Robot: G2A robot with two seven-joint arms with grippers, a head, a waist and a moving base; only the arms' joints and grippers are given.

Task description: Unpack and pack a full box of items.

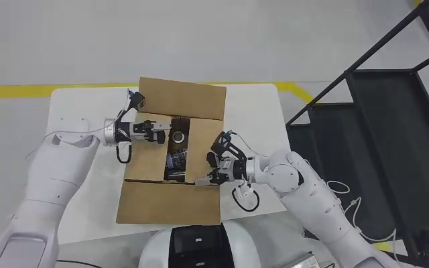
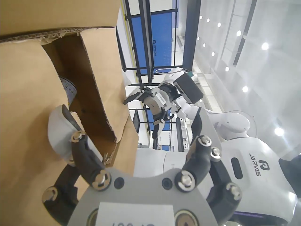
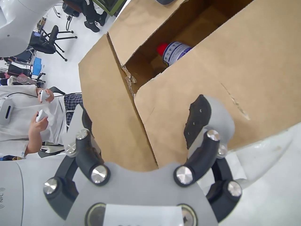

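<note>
Box point(image 1: 181, 100) open; left gripper point(image 1: 163, 132), right gripper point(image 1: 209, 172) at its walls.

Cardboard box point(image 1: 179, 98): plain brown corrugated board, upright at the centre of the white counter point(image 1: 255, 107), top open. The far flap is folded outward and lies flat toward the far edge. The near flap is folded outward toward the near edge. The right flap leans inward and covers the right part of the opening, leaving a narrow dark gap at mid-box.

Contents visible through the gap:
- spray can point(image 3: 175, 51), red cap, blue-and-white label, lying on its side
- round container point(image 1: 177, 137), pale ring-shaped top facing up, at the far end of the gap
</note>
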